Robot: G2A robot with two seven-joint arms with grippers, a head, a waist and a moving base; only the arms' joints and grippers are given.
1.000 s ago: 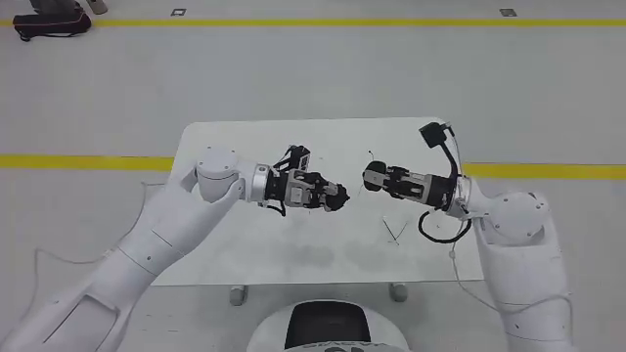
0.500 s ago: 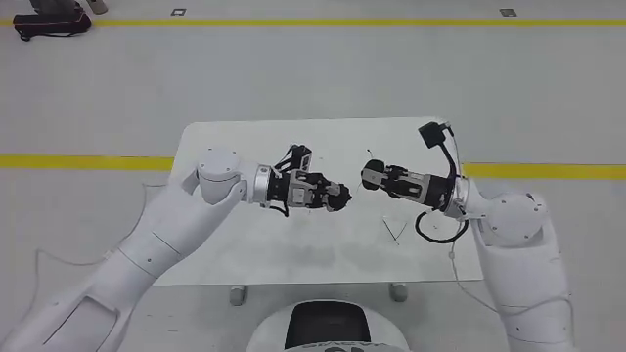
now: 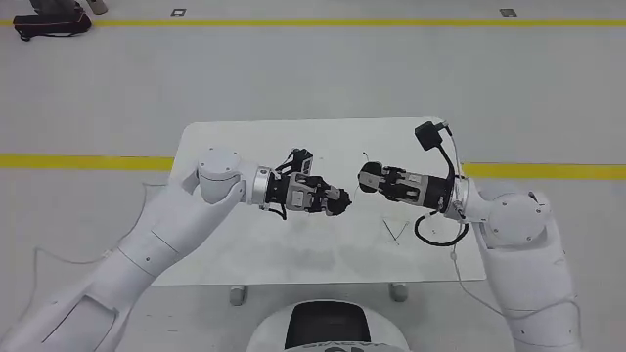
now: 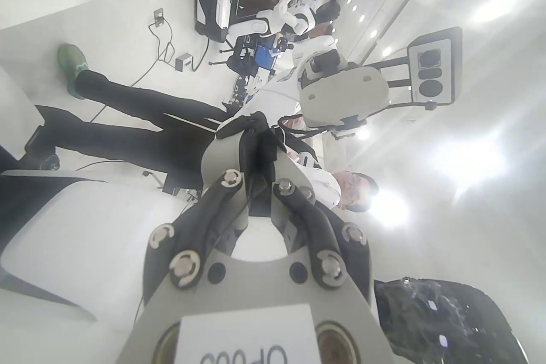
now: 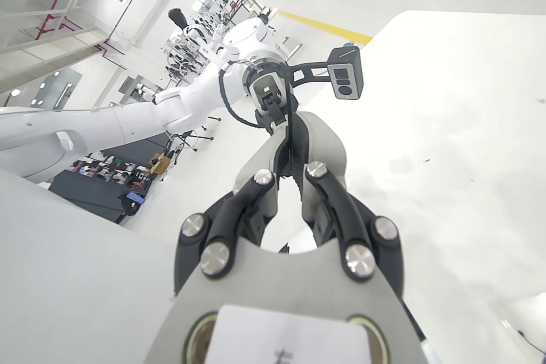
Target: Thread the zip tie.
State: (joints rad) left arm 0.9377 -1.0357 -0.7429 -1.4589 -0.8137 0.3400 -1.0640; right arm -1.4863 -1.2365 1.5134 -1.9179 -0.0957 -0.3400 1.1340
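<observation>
Zip tie (image 5: 290, 103), thin and black, clamped between the closed fingers of the right gripper (image 5: 294, 126), its free length sticking out past the fingertips toward the left gripper (image 3: 336, 199), all held above the middle of the white table (image 3: 245, 147). Left gripper's fingers (image 4: 239, 152) pressed together as well, tip facing the right gripper and just apart from it; cannot tell whether anything is pinched between them. Loose strips (image 3: 394, 228) in a V on the table near the right arm.
</observation>
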